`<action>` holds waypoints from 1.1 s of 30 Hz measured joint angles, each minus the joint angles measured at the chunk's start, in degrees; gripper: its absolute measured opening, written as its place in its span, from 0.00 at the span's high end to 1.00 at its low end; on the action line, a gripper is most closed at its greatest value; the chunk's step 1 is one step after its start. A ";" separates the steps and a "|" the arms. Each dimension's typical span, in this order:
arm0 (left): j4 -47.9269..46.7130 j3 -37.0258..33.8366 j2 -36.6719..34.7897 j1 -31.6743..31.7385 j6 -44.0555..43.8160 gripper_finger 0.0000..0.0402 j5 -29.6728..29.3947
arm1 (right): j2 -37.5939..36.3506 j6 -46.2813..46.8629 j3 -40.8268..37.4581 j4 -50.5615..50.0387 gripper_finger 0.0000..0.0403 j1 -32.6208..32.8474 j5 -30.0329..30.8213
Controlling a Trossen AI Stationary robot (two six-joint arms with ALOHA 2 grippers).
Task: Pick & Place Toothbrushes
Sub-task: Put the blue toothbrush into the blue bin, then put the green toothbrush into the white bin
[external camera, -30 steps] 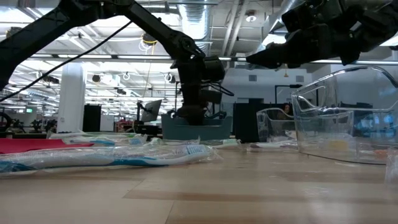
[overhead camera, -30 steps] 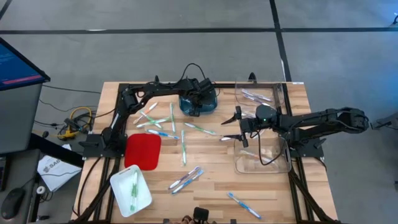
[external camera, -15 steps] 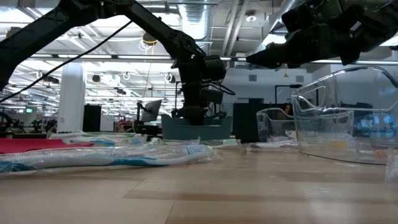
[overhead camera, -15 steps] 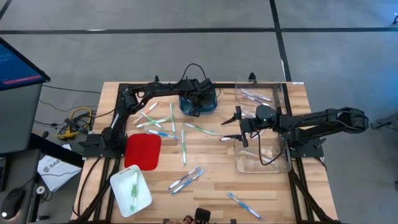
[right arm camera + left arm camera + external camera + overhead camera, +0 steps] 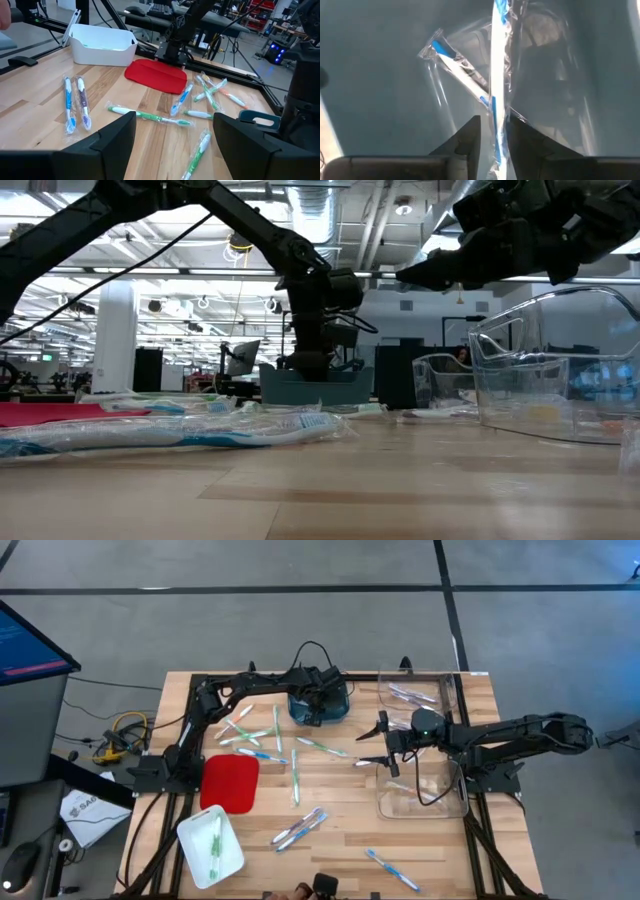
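My left gripper [image 5: 318,700] points down into the blue bin [image 5: 338,712] at the table's far middle. In the left wrist view a blue-and-white wrapped toothbrush [image 5: 497,75] runs between its fingers [image 5: 494,135], which stand slightly apart. A second blue toothbrush [image 5: 457,70] lies on the bin's floor [image 5: 380,100]. More wrapped toothbrushes lie loose on the wood, among them a green one [image 5: 295,775] and a pair [image 5: 300,828]. My right gripper [image 5: 372,745] hovers open above the table's right middle, holding nothing. My left gripper has the wrapped toothbrush's handle end [image 5: 496,150] between its two fingers, which come from above and lie across it. A thin gap shows beside one finger [image 5: 470,137]. Whether the other finger touches the clear wrapper, I cannot tell.
A red mat [image 5: 230,782] and a white bin [image 5: 210,845] holding a green toothbrush sit at the near left. Clear bins [image 5: 420,790] stand at the right, the far one [image 5: 410,693] holding toothbrushes. Black frame rails run along both table sides.
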 joint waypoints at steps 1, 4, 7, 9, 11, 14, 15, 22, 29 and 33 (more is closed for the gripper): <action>0.00 0.00 0.00 -0.02 0.01 0.77 -0.50 | 0.00 0.01 0.00 -0.03 0.36 0.00 0.00; 0.00 0.00 0.00 -0.12 0.11 0.75 -3.95 | 0.00 0.01 0.00 -0.17 0.36 0.00 0.00; 0.00 0.00 0.00 -0.28 0.67 0.74 -6.20 | 0.00 0.03 0.00 -0.19 0.36 0.00 0.00; 0.00 0.00 0.00 -0.37 0.68 0.73 -6.18 | 0.00 0.08 0.00 -0.20 0.36 0.00 -0.10; -0.04 0.00 0.00 -0.66 0.68 0.72 -6.15 | 0.00 0.15 0.00 -0.20 0.36 0.00 -0.28; -0.07 0.00 -0.02 -1.24 0.72 0.72 -6.08 | 0.00 0.19 0.00 -0.21 0.36 0.02 -0.31; -0.07 0.00 -0.04 -1.41 1.01 0.72 -6.06 | 0.00 0.19 0.00 -0.21 0.36 0.04 -0.33; -0.65 0.00 -0.09 -2.68 3.64 0.74 -5.92 | 0.00 0.19 0.00 -0.22 0.36 0.04 -0.46; -1.93 0.00 -0.10 -3.62 4.04 0.74 -4.47 | 0.00 0.17 0.00 -0.54 0.36 0.04 -0.47; -2.43 0.00 -0.11 -4.05 3.85 0.74 -4.46 | 0.02 0.19 0.00 -0.79 0.36 0.04 -0.48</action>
